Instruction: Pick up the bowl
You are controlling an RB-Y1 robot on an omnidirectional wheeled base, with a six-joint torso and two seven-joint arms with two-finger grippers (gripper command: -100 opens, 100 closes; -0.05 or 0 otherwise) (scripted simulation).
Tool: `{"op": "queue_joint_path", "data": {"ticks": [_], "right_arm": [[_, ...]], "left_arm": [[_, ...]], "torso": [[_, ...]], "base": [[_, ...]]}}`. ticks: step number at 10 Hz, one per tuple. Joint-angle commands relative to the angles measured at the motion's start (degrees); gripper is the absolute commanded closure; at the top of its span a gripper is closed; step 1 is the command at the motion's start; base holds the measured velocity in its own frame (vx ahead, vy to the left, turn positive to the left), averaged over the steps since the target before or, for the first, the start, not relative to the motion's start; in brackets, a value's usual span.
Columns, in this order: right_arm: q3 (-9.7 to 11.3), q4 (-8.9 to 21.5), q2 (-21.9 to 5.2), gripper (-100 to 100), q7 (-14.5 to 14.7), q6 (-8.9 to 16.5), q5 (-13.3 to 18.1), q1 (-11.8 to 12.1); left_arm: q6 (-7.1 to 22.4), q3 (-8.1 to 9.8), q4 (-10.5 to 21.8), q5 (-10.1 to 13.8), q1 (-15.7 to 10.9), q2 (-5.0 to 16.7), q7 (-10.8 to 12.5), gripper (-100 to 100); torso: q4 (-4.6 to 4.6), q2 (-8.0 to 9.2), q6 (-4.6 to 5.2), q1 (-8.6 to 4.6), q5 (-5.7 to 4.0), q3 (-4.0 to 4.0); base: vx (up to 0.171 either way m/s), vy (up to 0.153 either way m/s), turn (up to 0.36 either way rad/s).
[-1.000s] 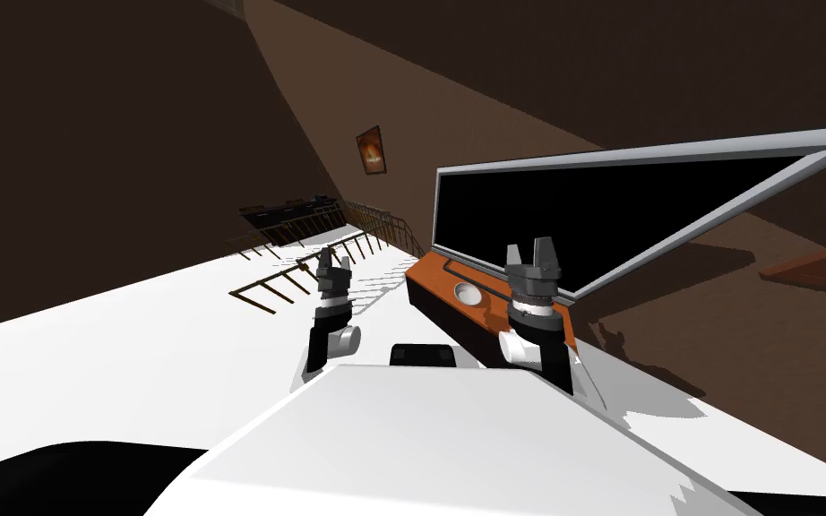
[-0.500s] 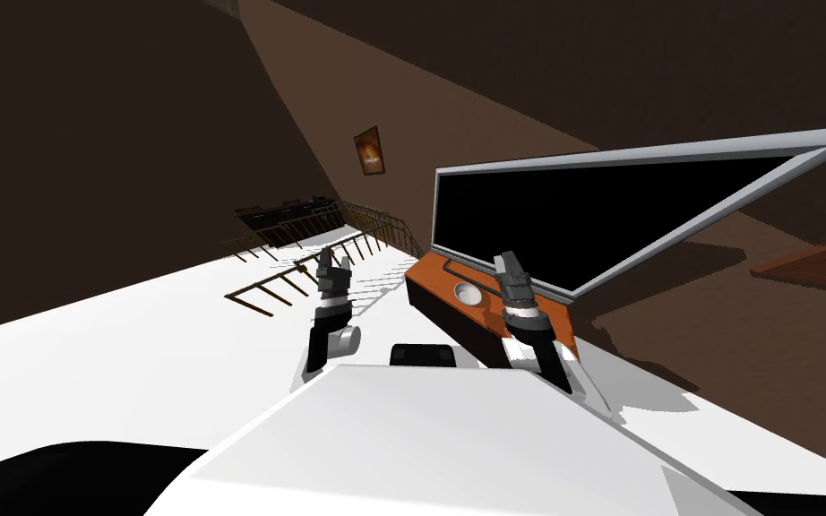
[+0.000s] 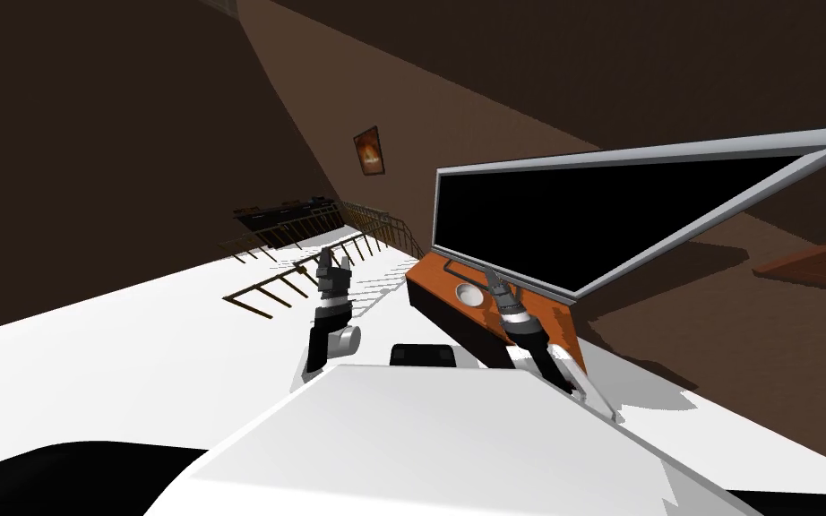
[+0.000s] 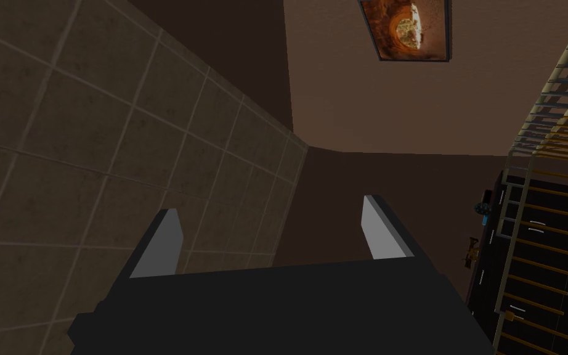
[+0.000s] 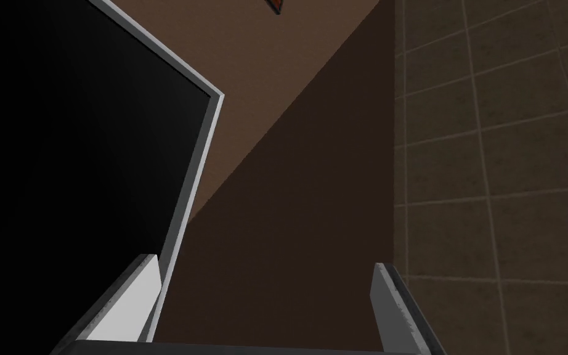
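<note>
**While the bowl (image 3: 468, 293) sits untouched, the right gripper (image 3: 494, 278) hangs just beside it**

Though both arms are raised ahead of the robot, only the right one is near the job. The left gripper (image 3: 333, 269) stands well apart from the bowl, its fingers (image 4: 159, 246) spread and empty. The right gripper's fingers (image 5: 129, 302) are parted too, with nothing between them. Its wrist view looks up along the grey frame of the screen (image 3: 581, 215), so it seems aimed past the bowl, not down at it.

Just to that gripper's left, the bowl rests upright on the orange-brown top of the stand (image 3: 429, 278), in front of the screen. It is small, pale and shallow. I would guess it is light and stiff with a smooth, slippery wall, so squeezing its outside may let it pop free. The rim looks the better hold, one finger inside and one outside, which calls for the wrist to tip downward first. Beyond, a picture (image 3: 368, 150) hangs on the brown wall.
</note>
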Motion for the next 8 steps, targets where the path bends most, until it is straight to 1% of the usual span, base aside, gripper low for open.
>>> {"op": "queue_joint_path", "data": {"ticks": [1, 2, 4, 5, 6, 7, 8], "right_arm": [[0.2, 2.9, -2.9, -100, 2.5, 0.8, 2.0, 0.1], [0.2, 3.5, -3.0, -100, 2.5, 0.8, 2.0, 0.1], [0.8, 7.7, -6.4, -100, 5.9, 1.3, 4.7, 0.3], [0.8, 8.2, -6.4, -100, 5.9, 1.3, 4.7, 0.3], [1.2, 10.1, -8.1, -100, 7.8, 1.6, 6.1, 0.4], [1.2, 10.6, -8.1, -100, 7.8, 1.6, 6.1, 0.4], [1.6, 12.2, -9.8, -100, 9.7, 2.0, 7.5, 0.5]], "left_arm": [[0.0, 0.00, 0.0, 0.0, 0.0, 0.0, 0.0, 0], [0.0, 0.00, 0.0, 0.0, 0.0, 0.0, 0.0, 0], [0.0, 0.00, 0.0, 0.0, 0.0, 0.0, 0.0, 0], [0.0, 0.00, 0.0, 0.0, 0.0, 0.0, 0.0, 0], [0.0, 0.00, 0.0, 0.0, 0.0, 0.0, 0.0, 0], [0.0, 0.00, 0.0, 0.0, 0.0, 0.0, 0.0, 0], [0.0, 0.00, 0.0, 0.0, 0.0, 0.0, 0.0, 0]], "torso": [[0.00, 0.00, 0.00, 0.00, 0.00, 0.00], [-0.01, -0.02, 0.01, 0.02, 0.01, -0.01], [0.00, 0.01, 0.01, -0.03, -0.01, 0.00], [0.00, -0.01, 0.01, 0.00, 0.00, -0.01], [0.00, 0.00, 0.00, -0.01, 0.01, 0.00], [0.00, -0.02, 0.00, -0.03, 0.00, -0.01], [0.00, 0.01, 0.00, -0.04, 0.00, 0.00]], "base": [[0.036, 0.044, 0.008], [0.025, 0.029, 0.000], [0.031, 0.034, 0.022], [0.028, 0.031, 0.003], [0.033, 0.026, 0.027], [0.024, 0.024, 0.013], [0.030, 0.034, 0.034]]}}
